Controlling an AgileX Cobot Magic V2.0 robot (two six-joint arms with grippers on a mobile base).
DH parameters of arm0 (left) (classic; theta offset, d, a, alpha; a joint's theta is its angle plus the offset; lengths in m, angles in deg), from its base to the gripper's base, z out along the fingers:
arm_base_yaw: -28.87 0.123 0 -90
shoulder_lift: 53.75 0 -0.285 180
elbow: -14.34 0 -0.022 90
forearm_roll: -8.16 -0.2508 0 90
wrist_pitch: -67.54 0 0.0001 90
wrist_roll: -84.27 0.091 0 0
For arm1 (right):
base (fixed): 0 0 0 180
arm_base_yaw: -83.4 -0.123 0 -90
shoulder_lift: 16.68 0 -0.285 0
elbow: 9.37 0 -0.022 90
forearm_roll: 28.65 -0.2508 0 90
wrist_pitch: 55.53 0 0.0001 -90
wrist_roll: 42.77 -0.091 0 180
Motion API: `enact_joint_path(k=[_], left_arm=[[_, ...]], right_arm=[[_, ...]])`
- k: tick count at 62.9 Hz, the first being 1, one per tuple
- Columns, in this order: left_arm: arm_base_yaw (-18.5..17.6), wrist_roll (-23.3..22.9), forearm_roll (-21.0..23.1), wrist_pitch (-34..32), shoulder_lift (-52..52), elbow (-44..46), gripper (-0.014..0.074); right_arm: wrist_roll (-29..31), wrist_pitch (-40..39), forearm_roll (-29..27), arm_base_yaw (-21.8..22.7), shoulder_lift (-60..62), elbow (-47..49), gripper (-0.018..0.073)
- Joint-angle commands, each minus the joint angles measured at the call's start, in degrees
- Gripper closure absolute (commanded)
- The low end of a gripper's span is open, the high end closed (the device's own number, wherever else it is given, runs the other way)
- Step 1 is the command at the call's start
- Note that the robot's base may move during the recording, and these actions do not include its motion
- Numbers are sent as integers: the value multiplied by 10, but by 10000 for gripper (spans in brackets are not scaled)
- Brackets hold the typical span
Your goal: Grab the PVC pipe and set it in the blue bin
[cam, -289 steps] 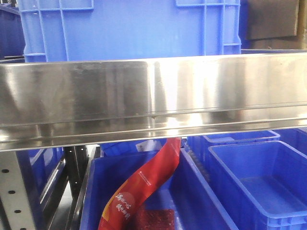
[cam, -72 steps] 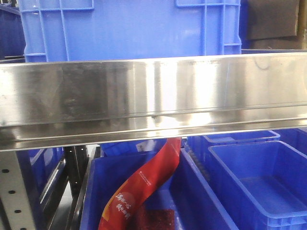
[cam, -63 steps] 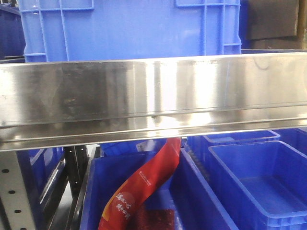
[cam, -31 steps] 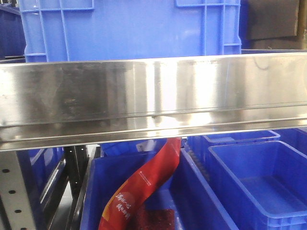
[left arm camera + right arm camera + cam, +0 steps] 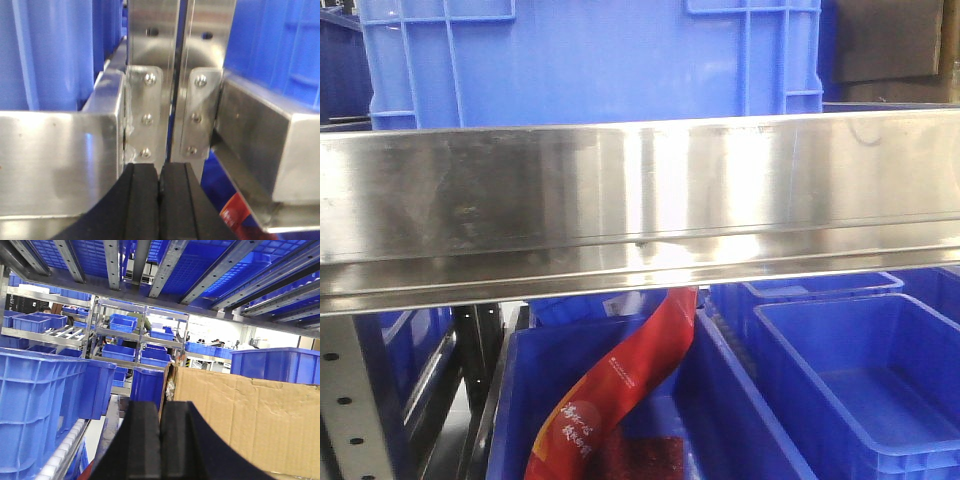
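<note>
No PVC pipe appears in any view; its position cannot be told.

Front view: a steel shelf rail (image 5: 640, 200) runs across the whole width. A large blue crate (image 5: 590, 60) stands on the shelf above it. Below the rail, a blue bin (image 5: 720, 420) at lower centre holds a red printed bag (image 5: 620, 390), which rises in a curve from the bin towards the rail's underside, and a dark red item (image 5: 640, 455) lying on the bin floor. Just beside it on the right is a second bin (image 5: 860, 380), with only bare floor showing inside. A perforated steel upright (image 5: 345, 400) stands at lower left.

Left wrist view: the left gripper (image 5: 159, 200) has its black pads pressed together with nothing between them. It faces two bolted steel brackets (image 5: 172, 112) where shelf beams meet an upright; blue crates stand on either side.

Right wrist view: the right gripper (image 5: 160, 440) likewise has its pads closed against each other, holding nothing. It is tilted upwards towards the underside of the racking. A cardboard box (image 5: 245, 420) lies to its right, stacked blue bins (image 5: 45, 395) to its left.
</note>
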Motion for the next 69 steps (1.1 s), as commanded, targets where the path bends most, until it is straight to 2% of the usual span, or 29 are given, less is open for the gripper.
enact_joint_path(k=[1,14,35,69], left_arm=[[2,-4,-7,-5,-3,1,707],[2,-4,-22,-9,-3,1,707],[2,-4,-22,-36,-3,1,707],[4,-4,-22,-39,-3,1,707]], right_arm=[[0,-9,0,3,1,-1,721],[0,-9,0,3,1,-1,721],[0,-9,0,3,1,-1,721],[0,-9,0,3,1,-1,721]])
